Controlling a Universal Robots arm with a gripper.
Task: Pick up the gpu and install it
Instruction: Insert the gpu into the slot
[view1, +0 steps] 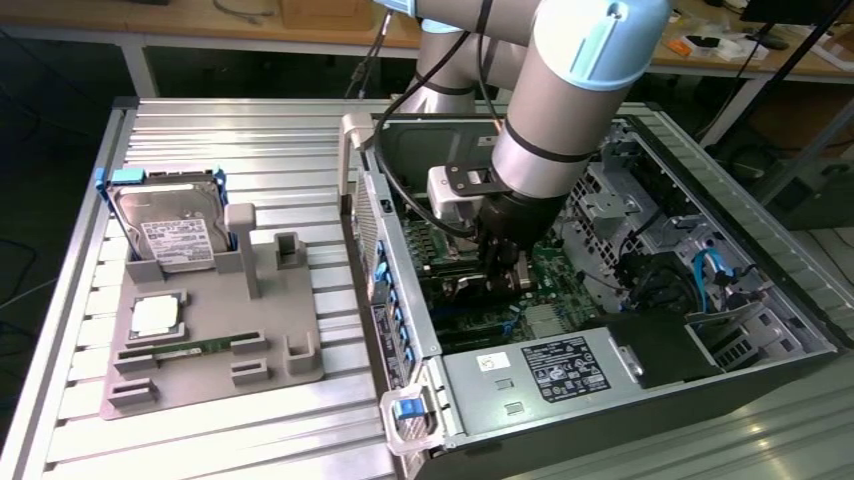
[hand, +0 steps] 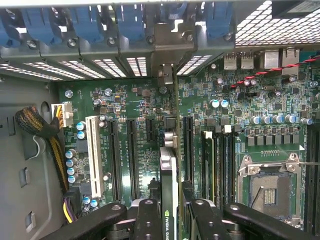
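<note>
My gripper (hand: 170, 212) is down inside the open grey metal computer case (view1: 747, 200), and its two black fingers (hand: 148, 220) are partway closed, clamped on either face of the gpu (hand: 168, 170), a thin dark card that I see edge-on, with white lettering on its near edge. The card sits right between my fingertips, standing on edge and running straight away from me over the green motherboard (hand: 125, 110). It lines up between the long black slots (hand: 132, 155); I can't tell whether its lower edge is in one. A white slot (hand: 92, 155) lies off to one side and the square silver processor socket (hand: 265, 185) to the other. Farther on, the card's silvery end reaches the case's rear wall under the row of blue latches (hand: 85, 25). Outside the case, towards the exterior view's left, a grey plastic tray (view1: 200, 340) rests on the ribbed aluminium table (view1: 240, 130), with a silver hard drive (view1: 167, 225) in a blue frame propped up on it.
</note>
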